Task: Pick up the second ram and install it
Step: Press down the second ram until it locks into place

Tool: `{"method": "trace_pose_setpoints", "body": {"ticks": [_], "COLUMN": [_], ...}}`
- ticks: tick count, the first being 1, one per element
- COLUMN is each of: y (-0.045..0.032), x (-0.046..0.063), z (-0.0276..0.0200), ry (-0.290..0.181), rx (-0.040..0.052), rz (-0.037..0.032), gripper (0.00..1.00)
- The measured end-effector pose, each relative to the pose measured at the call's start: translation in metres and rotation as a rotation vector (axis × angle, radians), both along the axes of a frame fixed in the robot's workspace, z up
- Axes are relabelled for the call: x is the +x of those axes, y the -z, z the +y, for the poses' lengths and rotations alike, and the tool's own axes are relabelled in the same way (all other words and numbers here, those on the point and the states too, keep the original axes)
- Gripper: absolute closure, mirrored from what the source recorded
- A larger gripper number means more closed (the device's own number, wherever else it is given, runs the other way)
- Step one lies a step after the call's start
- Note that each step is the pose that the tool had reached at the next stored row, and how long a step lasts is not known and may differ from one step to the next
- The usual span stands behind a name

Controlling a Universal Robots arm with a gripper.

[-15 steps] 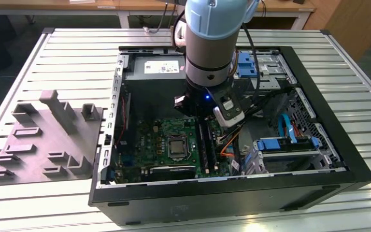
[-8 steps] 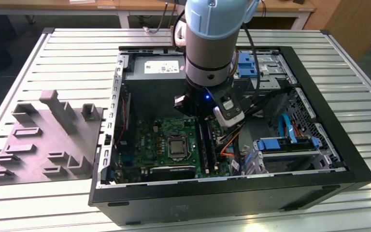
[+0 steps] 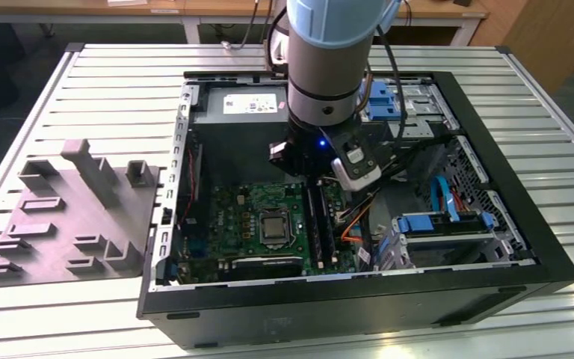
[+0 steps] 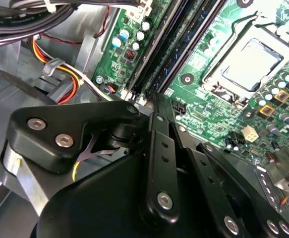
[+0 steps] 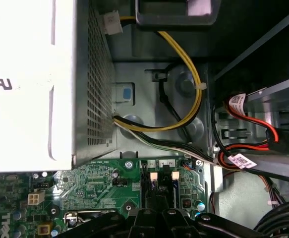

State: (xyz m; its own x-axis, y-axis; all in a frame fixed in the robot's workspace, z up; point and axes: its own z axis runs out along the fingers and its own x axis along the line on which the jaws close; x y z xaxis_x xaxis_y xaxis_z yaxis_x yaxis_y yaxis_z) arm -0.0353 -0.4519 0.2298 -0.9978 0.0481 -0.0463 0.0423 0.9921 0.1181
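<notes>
A: Start with the big picture. Where is everything?

B: A slatted metal surface (image 3: 526,90) carries an open computer case (image 3: 526,258), with a grey moulded tray (image 3: 42,224) just beside it toward the exterior view's left. The arm (image 3: 327,67) reaches down into the case, over the green motherboard (image 3: 232,217).

A: And the second ram?

B: I take it to be the dark stick (image 3: 314,221) standing edge-on in the long black slots (image 4: 171,59) beside the processor socket (image 4: 246,64). The pincer (image 3: 312,178) sits right over that stick's far end. Whether it is fully seated, I cannot tell.

A: Is the pincer pinching it?

B: I cannot tell. In the second wrist view the black linkage (image 4: 159,163) points down at the slot ends, but the tips are hidden behind it.

A: How would the stick handle?

B: My judgement: light, stiff and very thin, so easy to lift yet easy to tilt. It looks fragile along its contact edge and chips. Best held by the two flat faces near the top edge, around the middle of its length, kept upright so it meets the slot squarely.
</notes>
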Motion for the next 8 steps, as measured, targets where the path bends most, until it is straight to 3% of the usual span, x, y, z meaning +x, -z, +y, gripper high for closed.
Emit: {"method": "trace_pose_setpoints", "body": {"ticks": [8], "y": [-0.0001], "x": [0.0000], "z": [-0.0021], "ry": [0.000], "rx": [0.0001], "rz": [0.0000], "gripper": [0.90]}}
